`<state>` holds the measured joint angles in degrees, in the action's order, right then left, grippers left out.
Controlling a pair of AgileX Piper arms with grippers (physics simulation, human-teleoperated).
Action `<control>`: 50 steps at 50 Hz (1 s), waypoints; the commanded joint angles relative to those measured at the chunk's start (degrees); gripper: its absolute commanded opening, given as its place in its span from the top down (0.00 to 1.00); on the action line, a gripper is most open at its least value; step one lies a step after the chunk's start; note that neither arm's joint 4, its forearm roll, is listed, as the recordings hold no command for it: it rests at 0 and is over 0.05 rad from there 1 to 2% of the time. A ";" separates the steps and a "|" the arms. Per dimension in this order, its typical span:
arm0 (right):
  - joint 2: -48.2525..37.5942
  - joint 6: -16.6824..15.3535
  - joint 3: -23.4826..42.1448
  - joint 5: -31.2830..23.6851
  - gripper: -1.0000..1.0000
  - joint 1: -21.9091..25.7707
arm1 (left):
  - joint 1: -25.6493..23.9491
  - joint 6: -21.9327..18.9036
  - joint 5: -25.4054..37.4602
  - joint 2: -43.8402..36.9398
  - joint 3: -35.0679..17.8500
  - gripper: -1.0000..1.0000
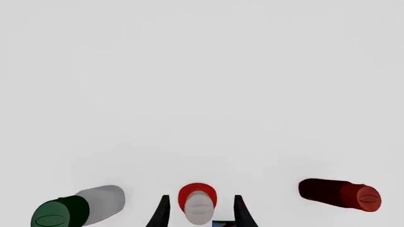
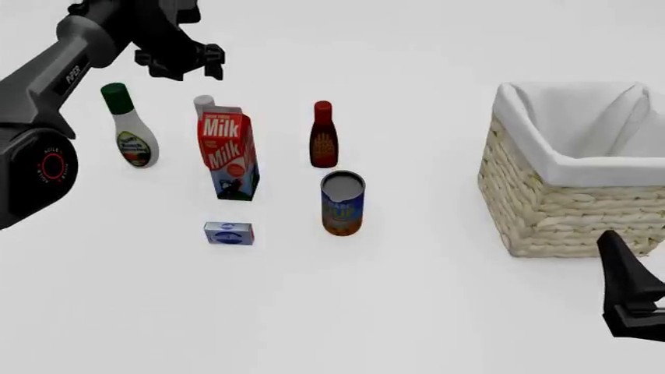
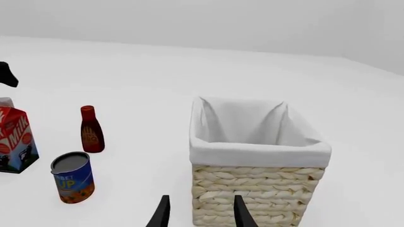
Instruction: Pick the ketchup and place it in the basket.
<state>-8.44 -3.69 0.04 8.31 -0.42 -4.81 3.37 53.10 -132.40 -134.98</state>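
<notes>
The ketchup (image 1: 197,205) is a bright red bottle with a whitish cap, seen from above in the left wrist view. In the front view only its cap (image 2: 204,102) shows behind the milk carton (image 2: 226,156). My left gripper (image 1: 201,197) hangs open above it, one dark finger on each side and apart from it; the front view shows this gripper (image 2: 187,65) high at the far left. The wicker basket (image 2: 540,195) with its white lining stands at the right. My right gripper (image 3: 201,208) is open and empty just before the basket (image 3: 252,189).
A white bottle with a green cap (image 2: 130,128) stands left of the carton. A slim dark red bottle (image 2: 323,136) and a can (image 2: 342,202) stand right of it. A small blue box (image 2: 229,233) lies in front.
</notes>
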 commanded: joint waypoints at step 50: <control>-0.66 0.51 -0.02 0.44 0.00 0.02 | 0.06 1.58 -8.26 0.87 12.87 0.00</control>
<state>-8.88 -3.24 0.03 8.54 -0.45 -4.90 4.96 45.79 -131.57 -123.49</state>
